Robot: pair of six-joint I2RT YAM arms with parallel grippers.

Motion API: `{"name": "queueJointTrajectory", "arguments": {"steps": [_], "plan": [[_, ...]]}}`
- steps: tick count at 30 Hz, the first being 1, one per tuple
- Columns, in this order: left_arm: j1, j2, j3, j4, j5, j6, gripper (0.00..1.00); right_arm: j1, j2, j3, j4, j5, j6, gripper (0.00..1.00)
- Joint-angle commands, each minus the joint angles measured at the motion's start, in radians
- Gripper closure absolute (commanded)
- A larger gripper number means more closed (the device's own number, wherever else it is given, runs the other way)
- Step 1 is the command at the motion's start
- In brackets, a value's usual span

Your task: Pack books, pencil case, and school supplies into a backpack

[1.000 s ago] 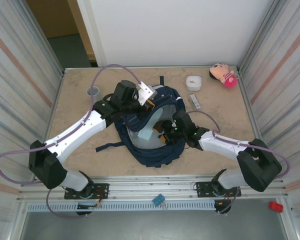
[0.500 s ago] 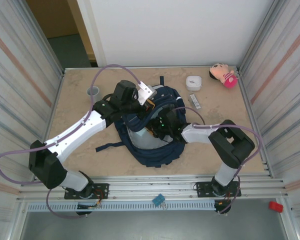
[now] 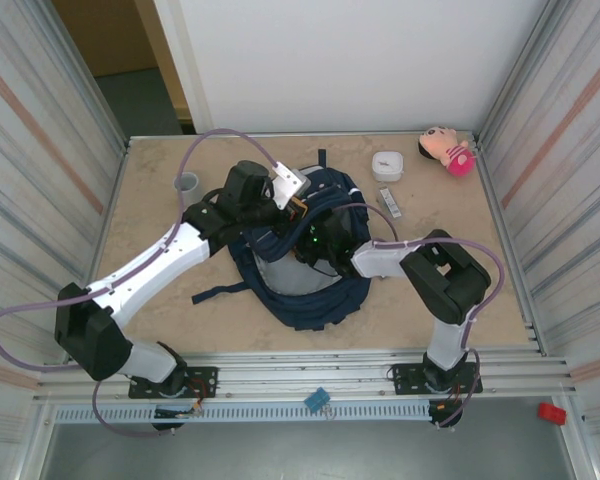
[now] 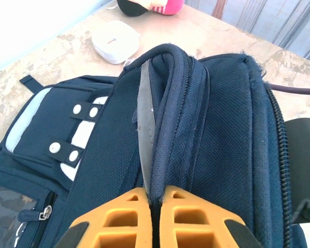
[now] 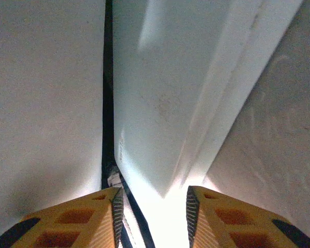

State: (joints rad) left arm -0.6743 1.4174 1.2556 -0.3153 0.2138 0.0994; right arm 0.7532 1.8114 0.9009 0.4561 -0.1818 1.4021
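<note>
The navy backpack [image 3: 310, 290] lies in the middle of the table with its mouth open. My left gripper [image 4: 155, 199] is shut on the backpack's [image 4: 222, 129] top rim and holds it up. My right arm [image 3: 380, 258] reaches into the opening from the right. Inside, my right gripper [image 5: 152, 194] stands open, and the rounded corner of the pale flat book sits just ahead of its fingertips against the light lining. A narrow grey-white bar of the school supplies [image 3: 390, 202] lies on the table to the right of the backpack.
A white rounded box [image 3: 387, 165] and a pink plush toy [image 3: 446, 150] sit at the back right. A grey cup [image 3: 187, 182] stands at the back left. Ribbed walls close in both sides, and a loose strap [image 3: 215, 293] trails left of the backpack.
My right arm has folded and pushed its gripper left, deeper into the backpack. The teal book seen in the opening earlier is now covered from above. The left gripper held still.
</note>
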Motion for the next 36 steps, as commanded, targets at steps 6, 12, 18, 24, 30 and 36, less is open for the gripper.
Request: {"name": "queueJointTrajectory", "arguments": {"steps": [6, 12, 18, 24, 30, 36], "plan": [[0.024, -0.106, -0.052, 0.109, -0.053, -0.051, 1.0, 0.004, -0.304, -0.163, -0.158, 0.007, -0.089, 0.59], [0.03, -0.128, -0.098, 0.122, -0.045, -0.078, 1.0, -0.036, -0.514, -0.185, -0.504, 0.017, -0.2, 0.57], [0.03, -0.132, -0.113, 0.119, -0.031, -0.085, 1.0, -0.149, -0.657, -0.224, -0.669, -0.045, -0.267, 0.56], [0.03, -0.141, -0.117, 0.102, -0.032, -0.083, 1.0, -0.355, -0.726, -0.131, -0.986, -0.128, -0.485, 0.5], [0.03, -0.156, -0.125, 0.101, -0.042, -0.081, 1.0, -0.569, -0.687, -0.05, -1.215, -0.118, -0.683, 0.47], [0.03, -0.154, -0.127, 0.11, -0.05, -0.086, 1.0, -0.594, -0.543, -0.046, -1.13, -0.183, -0.7, 0.49]]}}
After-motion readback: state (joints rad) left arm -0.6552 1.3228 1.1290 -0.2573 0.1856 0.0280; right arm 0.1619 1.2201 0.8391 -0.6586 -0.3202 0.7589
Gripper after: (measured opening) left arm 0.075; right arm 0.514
